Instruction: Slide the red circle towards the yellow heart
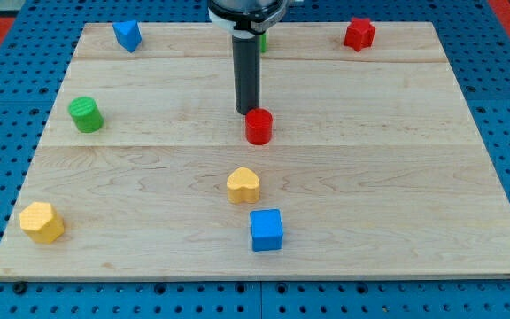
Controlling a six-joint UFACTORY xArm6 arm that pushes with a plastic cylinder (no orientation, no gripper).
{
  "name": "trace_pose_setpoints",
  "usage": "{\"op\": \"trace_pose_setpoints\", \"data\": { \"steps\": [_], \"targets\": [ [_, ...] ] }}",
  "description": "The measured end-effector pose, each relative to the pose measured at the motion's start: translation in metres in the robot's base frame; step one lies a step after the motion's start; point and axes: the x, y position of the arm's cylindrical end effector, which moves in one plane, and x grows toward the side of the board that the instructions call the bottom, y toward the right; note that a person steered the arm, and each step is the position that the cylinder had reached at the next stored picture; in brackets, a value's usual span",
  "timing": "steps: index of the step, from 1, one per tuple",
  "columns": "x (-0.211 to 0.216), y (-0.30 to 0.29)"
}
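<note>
The red circle is a short red cylinder near the middle of the wooden board. The yellow heart lies below it, slightly toward the view's left. My tip is the lower end of the dark rod, just above and left of the red circle, touching or nearly touching its upper left edge.
A blue cube sits just below the yellow heart. A yellow block is at the bottom left, a green cylinder at the left, a blue block top left, a red block top right. A green block is partly hidden behind the rod.
</note>
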Motion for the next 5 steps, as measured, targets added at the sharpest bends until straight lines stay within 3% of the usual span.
{"op": "trace_pose_setpoints", "data": {
  "steps": [1,2,3,5],
  "targets": [
    [0.020,0.000],
    [-0.021,0.001],
    [-0.023,0.036],
    [0.014,0.016]
  ]
}}
